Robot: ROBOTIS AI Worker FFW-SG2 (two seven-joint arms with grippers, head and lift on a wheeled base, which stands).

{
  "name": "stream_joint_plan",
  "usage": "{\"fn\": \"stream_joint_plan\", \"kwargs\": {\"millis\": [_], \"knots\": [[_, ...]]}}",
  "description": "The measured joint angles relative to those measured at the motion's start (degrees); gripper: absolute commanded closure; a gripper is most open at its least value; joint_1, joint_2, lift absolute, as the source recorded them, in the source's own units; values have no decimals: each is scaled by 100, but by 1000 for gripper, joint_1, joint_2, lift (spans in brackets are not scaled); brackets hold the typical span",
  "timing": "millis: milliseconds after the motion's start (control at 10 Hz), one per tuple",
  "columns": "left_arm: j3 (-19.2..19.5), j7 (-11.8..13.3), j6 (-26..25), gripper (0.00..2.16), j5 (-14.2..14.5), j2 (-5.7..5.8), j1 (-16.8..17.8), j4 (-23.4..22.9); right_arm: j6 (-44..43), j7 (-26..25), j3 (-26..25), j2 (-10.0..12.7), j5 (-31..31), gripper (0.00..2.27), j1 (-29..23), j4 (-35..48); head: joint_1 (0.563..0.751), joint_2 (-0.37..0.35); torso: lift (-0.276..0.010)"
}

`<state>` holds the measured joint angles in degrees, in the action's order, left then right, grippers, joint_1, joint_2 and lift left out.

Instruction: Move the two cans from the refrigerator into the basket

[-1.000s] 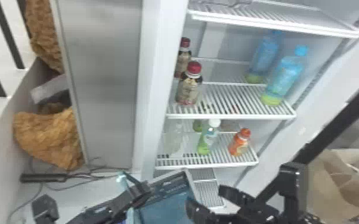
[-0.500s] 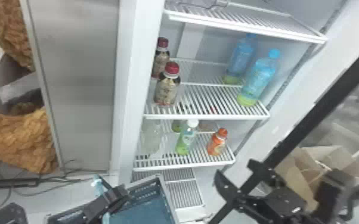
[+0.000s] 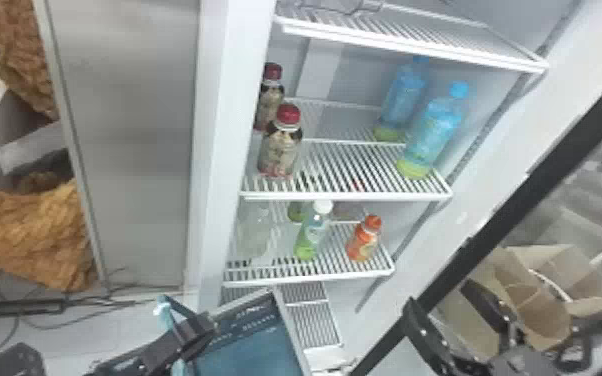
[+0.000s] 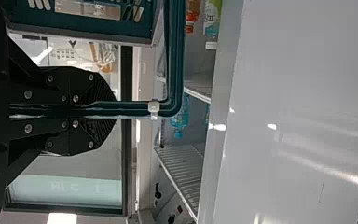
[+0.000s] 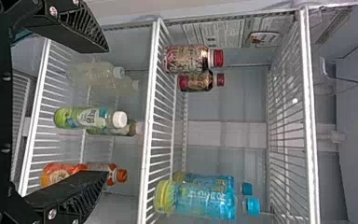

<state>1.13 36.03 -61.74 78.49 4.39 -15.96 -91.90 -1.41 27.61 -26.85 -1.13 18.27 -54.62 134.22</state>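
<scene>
While the left gripper (image 4: 112, 109) clamps the tubular teal handle (image 4: 175, 56), the plastic basket (image 3: 292, 325) sits low by the white refrigerator (image 3: 212, 150). Right gripper (image 5: 106, 111) faces shelved plastic bottles (image 5: 200, 201), fingers apart. Probable "cans" there; needs straight approach, neighbours untouched.

At seven o'clock in the head view, the left black, flat-fingered gripper (image 3: 209, 326) is clamped, aimed toward two; at four, the right black, two-fingered gripper (image 3: 436, 294) gapes toward eleven.

No legible wording, just indistinct print on the bottle labels (image 5: 91, 117) and a pale sheet (image 5: 219, 36) inside the refrigerator (image 3: 232, 100)
</scene>
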Motion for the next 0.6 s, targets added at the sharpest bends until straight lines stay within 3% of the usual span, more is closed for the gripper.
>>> {"fn": "stream_joint_plan", "kwargs": {"millis": [300,600], "knots": [[17,0,1,1191,0,0,-35,0,-792,78,-11,111,210,127,-446,-296,695,-350,-31],[24,10,1,1191,1,0,-27,-15,-969,112,-11,113,331,128,-448,-644,695,-350,-31]]}}
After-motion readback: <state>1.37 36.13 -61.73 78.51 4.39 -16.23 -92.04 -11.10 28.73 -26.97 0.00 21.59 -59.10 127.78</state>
